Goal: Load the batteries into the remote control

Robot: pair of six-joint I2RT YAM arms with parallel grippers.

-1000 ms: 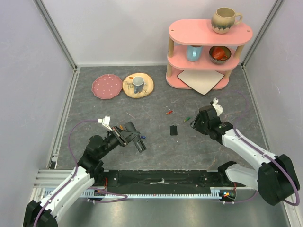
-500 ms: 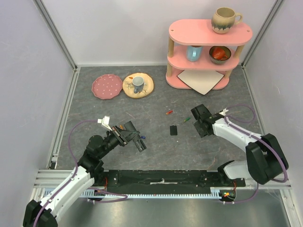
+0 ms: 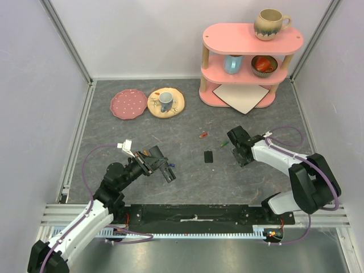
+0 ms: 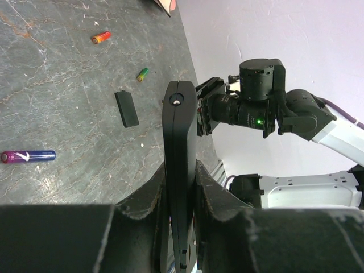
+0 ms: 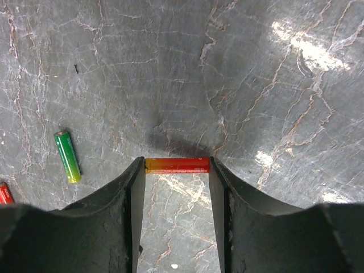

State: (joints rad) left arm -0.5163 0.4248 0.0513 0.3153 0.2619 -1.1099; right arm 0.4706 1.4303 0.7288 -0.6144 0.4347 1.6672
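at far left the left gripper (image 4: 181, 176) is clamped tight on the remote control (image 4: 180, 131), edge-on and off the table (image 4: 51, 102), likely to present its battery bay to the other arm; blue battery (image 4: 28, 156) lies near it. mid-table a small black cover (image 4: 126, 108), red battery (image 4: 101, 37) and green battery (image 4: 143, 74) lie loose and apart, blocking nothing between the arms. at right the right gripper (image 5: 176, 170) pinches an orange-red battery (image 5: 177, 165) end to end at its fingertips, probably for carrying over; pink plate (image 3: 126, 104) and pink shelf (image 3: 227, 34) sit well behind.
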